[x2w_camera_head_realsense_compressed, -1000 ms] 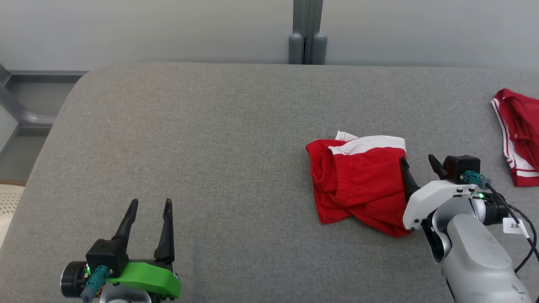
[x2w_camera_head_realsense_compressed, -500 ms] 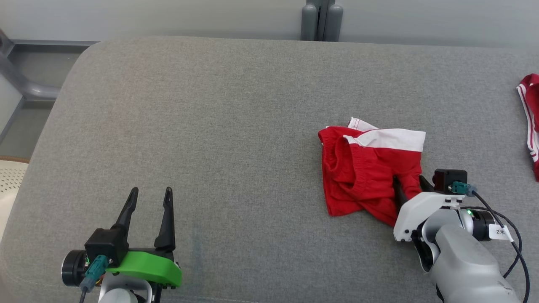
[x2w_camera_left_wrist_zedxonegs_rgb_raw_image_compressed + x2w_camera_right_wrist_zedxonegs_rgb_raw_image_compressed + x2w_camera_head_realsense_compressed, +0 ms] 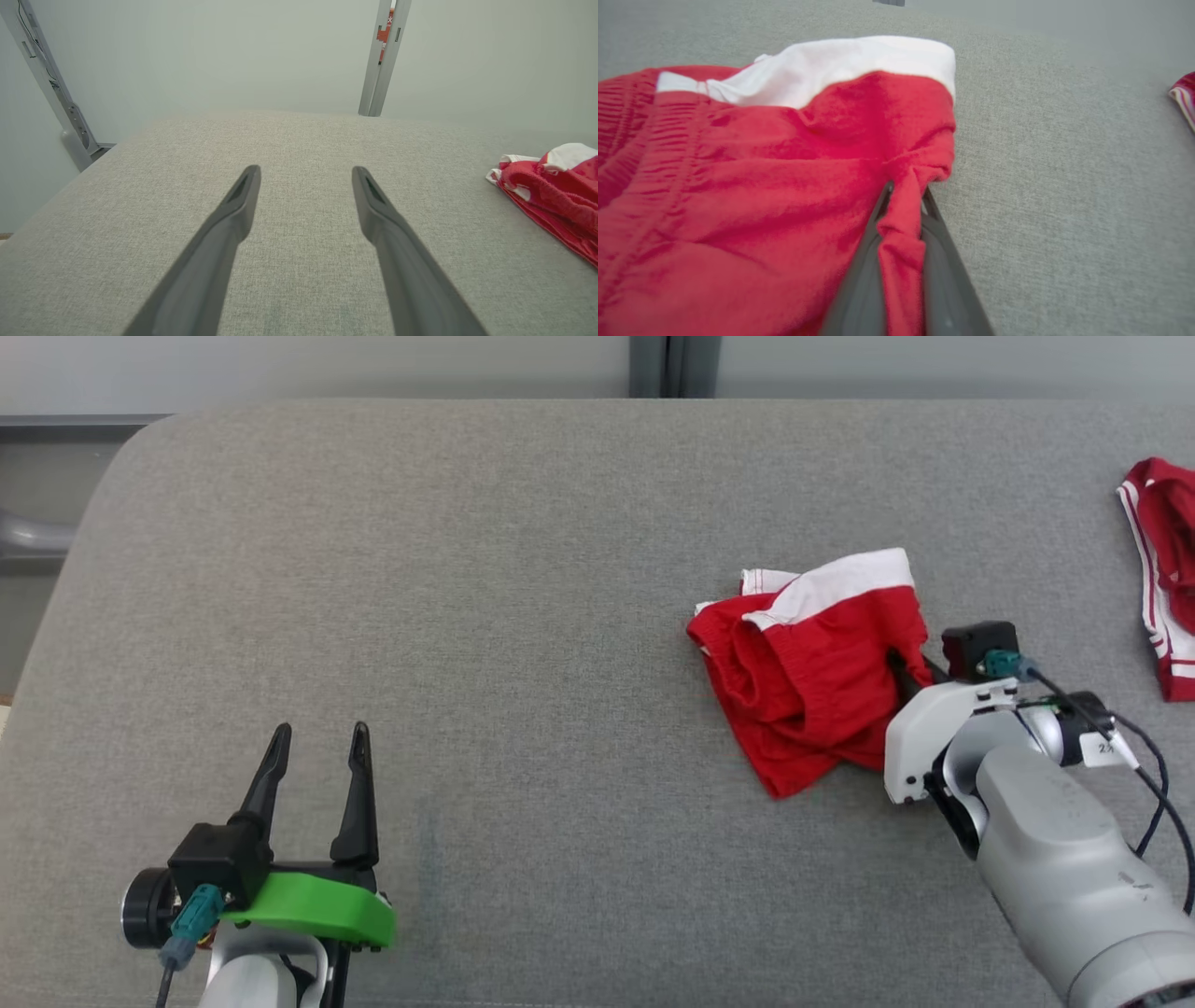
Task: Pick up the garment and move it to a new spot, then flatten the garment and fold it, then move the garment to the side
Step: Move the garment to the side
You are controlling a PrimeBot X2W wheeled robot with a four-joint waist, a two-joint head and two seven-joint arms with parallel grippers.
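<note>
The right hand (image 3: pixel 903 196) is clamped on a fold at the right edge of the crumpled red-and-white garment (image 3: pixel 803 691), which lies on the grey counter (image 3: pixel 467 569). The left hand (image 3: pixel 319 733) hovers open, well apart.

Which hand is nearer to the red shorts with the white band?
Right. The right hand is shut on the shorts; the left hand is open, far to their left.

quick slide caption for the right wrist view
The right gripper shut on a fold of the red shorts on grey cushion.
</note>
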